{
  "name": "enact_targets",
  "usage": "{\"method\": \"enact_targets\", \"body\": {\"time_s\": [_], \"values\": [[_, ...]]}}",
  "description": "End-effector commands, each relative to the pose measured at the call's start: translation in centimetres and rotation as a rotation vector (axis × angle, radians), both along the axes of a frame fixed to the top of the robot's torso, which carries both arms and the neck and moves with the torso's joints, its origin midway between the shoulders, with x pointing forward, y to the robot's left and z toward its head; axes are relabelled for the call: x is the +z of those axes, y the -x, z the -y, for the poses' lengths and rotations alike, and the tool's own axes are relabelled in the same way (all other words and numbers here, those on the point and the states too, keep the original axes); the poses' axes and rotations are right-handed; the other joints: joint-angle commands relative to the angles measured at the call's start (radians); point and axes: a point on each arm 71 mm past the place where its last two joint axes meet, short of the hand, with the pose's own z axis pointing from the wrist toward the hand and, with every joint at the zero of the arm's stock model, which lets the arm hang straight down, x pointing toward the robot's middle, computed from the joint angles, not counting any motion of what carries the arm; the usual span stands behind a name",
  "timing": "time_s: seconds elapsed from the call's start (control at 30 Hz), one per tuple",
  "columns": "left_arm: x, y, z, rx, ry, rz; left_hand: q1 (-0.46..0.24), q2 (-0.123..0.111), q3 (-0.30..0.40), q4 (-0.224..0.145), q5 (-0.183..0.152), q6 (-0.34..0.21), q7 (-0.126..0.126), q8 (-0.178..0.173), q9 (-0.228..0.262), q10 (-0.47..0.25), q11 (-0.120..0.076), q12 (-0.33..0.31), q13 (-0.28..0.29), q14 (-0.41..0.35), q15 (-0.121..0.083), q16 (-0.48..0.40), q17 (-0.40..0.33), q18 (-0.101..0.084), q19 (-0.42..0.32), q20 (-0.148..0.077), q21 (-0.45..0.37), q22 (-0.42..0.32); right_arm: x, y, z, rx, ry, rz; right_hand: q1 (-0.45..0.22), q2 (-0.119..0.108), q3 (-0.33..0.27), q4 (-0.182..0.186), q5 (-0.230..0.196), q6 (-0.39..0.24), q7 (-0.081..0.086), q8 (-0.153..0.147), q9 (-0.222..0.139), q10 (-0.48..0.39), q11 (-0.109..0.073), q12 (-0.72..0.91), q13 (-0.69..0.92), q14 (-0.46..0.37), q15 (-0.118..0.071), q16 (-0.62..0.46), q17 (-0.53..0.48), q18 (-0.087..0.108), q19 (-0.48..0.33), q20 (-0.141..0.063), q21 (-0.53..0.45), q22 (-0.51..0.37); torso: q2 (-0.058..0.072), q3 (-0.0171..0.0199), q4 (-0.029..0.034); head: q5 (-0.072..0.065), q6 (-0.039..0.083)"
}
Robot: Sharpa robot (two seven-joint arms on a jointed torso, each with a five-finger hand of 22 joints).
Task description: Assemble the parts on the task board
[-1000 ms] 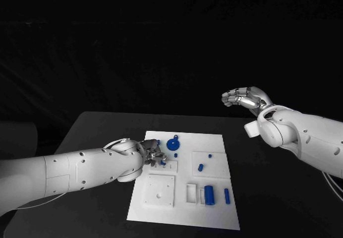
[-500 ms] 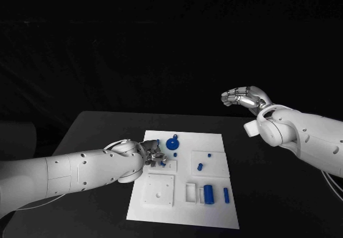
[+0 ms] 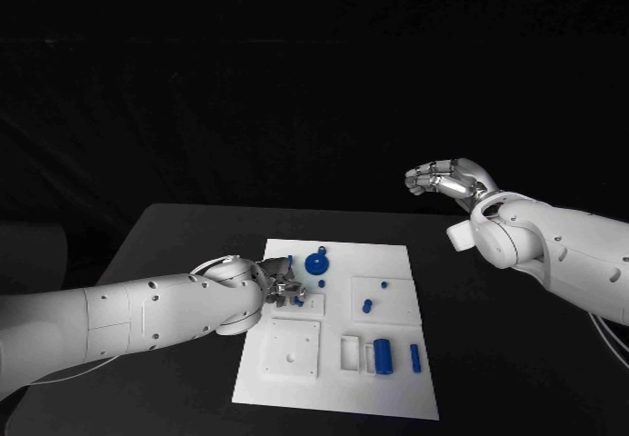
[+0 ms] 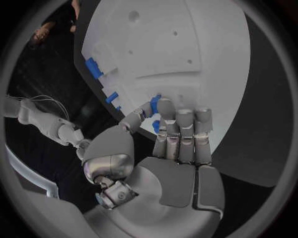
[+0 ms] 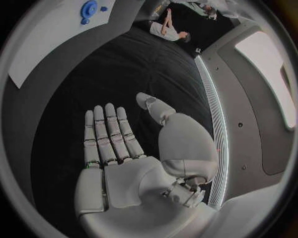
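The white task board (image 3: 394,381) lies in the middle of the black table. My left hand (image 3: 279,283) is low over the board's left middle. It pinches a small blue part (image 4: 154,100) between thumb and fingertips, right at the board (image 4: 186,49) surface. A blue round disc (image 3: 317,264) and a small peg (image 3: 323,249) sit just beyond the hand. Two short blue pieces (image 3: 368,306) lie on the board's right half. A blue block (image 3: 383,355) and a thin blue bar (image 3: 415,357) lie near the front. My right hand (image 3: 445,179) is raised high at the right, off the board, holding nothing, its fingers (image 5: 109,134) stretched out.
A raised white square plate (image 3: 291,350) takes the board's front left, just on the near side of my left hand. Bare black table (image 3: 511,363) lies to the right of the board. In the right wrist view the board (image 5: 43,44) with the blue disc (image 5: 89,8) is far off.
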Motion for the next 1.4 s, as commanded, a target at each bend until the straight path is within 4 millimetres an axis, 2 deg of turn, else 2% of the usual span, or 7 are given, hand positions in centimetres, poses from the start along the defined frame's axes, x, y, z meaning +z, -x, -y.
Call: {"method": "enact_targets", "body": {"time_s": [0.03,0.8,1.07,1.3,1.4], "values": [[-0.08,0.13,0.24,-0.020,-0.004,-0.011,0.006,0.008,0.064,0.032,0.004,0.133,-0.107,0.062,0.062,0.057,-0.062,0.000,-0.001,0.036,-0.042,0.000,-0.001,0.012,0.006,-0.105,0.004,0.017,-0.02,0.01,-0.15,0.020,0.000,-0.003,-0.005,0.008,-0.006,-0.001,0.004,0.006,0.012,0.004,-0.001,0.010,0.001,-0.006,-0.001,0.000,0.008,0.004,-0.001,-0.011,-0.007,-0.001,-0.005,0.001,0.000,-0.0003,-0.0003,0.001,-0.002],[-0.22,0.09,0.11,-0.019,-0.009,-0.023,0.006,0.005,0.065,0.032,0.003,0.133,-0.107,0.060,0.064,0.058,-0.061,0.000,-0.001,0.036,-0.043,0.000,-0.002,0.012,0.006,-0.105,0.004,0.016,-0.04,-0.01,-0.16,0.021,0.000,-0.005,-0.005,0.009,-0.007,-0.002,0.005,0.007,0.012,0.004,-0.002,0.011,0.000,-0.007,-0.004,0.000,0.008,0.006,-0.005,-0.010,-0.006,-0.001,-0.007,0.003,0.000,0.0008,-0.0015,0.004,-0.002],[-0.29,0.14,0.25,-0.024,-0.006,-0.036,0.014,-0.040,0.058,0.039,-0.011,0.139,-0.107,0.053,0.068,0.060,-0.060,-0.001,-0.003,0.039,-0.044,-0.001,-0.006,0.013,0.012,-0.106,0.004,0.012,-0.04,-0.01,-0.16,0.022,0.000,-0.006,-0.005,0.009,-0.007,-0.003,0.005,0.007,0.012,0.004,-0.003,0.011,0.000,-0.007,-0.005,-0.001,0.008,0.006,-0.006,-0.010,-0.007,-0.001,-0.008,0.003,0.000,0.0007,-0.0013,0.003,-0.004],[-0.32,0.18,0.47,-0.033,-0.007,-0.041,0.016,-0.050,0.052,0.044,-0.013,0.145,-0.109,0.052,0.069,0.064,-0.060,0.002,-0.002,0.041,-0.044,0.002,-0.006,0.012,0.015,-0.106,0.003,0.011,-0.05,-0.01,-0.23,0.023,0.000,-0.007,-0.005,0.009,-0.008,-0.003,0.006,0.007,0.012,0.004,-0.003,0.011,0.000,-0.007,-0.005,-0.001,0.008,0.006,-0.007,-0.010,-0.007,0.000,-0.009,0.003,0.000,0.0013,-0.0014,0.003,-0.005],[-0.33,0.15,0.48,-0.032,-0.007,-0.040,0.020,-0.045,0.051,0.045,-0.010,0.151,-0.111,0.052,0.071,0.067,-0.060,0.006,0.000,0.044,-0.044,0.006,-0.005,0.012,0.017,-0.107,0.004,0.011,-0.05,-0.01,-0.18,0.022,0.000,-0.006,-0.005,0.010,-0.008,-0.003,0.006,0.007,0.012,0.004,-0.003,0.011,0.000,-0.007,-0.006,-0.001,0.008,0.006,-0.007,-0.010,-0.007,0.000,-0.009,0.004,0.000,0.0011,-0.0014,0.004,-0.005]]}}
